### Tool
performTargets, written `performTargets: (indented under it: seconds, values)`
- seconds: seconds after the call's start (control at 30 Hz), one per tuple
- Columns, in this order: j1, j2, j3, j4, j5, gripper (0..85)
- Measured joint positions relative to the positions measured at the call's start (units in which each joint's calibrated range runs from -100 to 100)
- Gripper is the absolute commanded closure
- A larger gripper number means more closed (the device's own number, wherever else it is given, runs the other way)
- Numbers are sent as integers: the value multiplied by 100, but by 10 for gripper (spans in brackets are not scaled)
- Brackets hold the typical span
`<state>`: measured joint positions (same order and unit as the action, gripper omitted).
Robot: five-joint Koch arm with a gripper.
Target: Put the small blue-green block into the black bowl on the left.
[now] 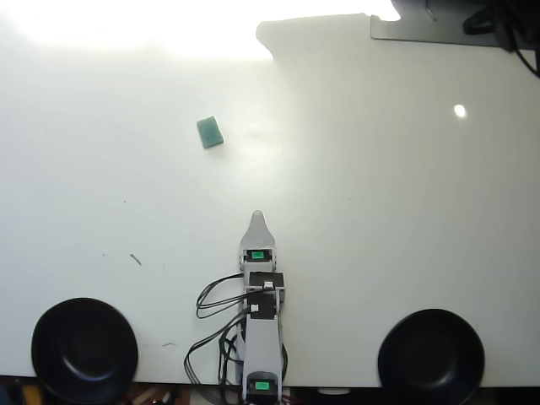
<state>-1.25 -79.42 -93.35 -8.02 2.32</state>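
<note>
In the overhead view the small blue-green block (210, 132) lies flat on the white table, in the upper left part. The black bowl (84, 349) sits at the bottom left corner, near the table's front edge. My gripper (257, 218) points up the picture from the bottom centre; only one pale tip shows, so its jaws lie one over the other. The tip is well below and to the right of the block, touching nothing. Nothing shows between the jaws.
A twin black bowl (431, 357) stands at the bottom right. The arm's body and black cables (221, 314) fill the bottom centre. A dark base with cables (456, 24) sits at the top right edge. Glare washes out the table's top left.
</note>
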Motion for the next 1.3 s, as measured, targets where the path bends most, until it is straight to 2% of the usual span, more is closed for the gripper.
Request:
performTargets:
  seconds: [1.2, 1.3]
  values:
    - [78, 0, 9, 0, -10, 365]
    - [78, 0, 9, 16, -88, 379]
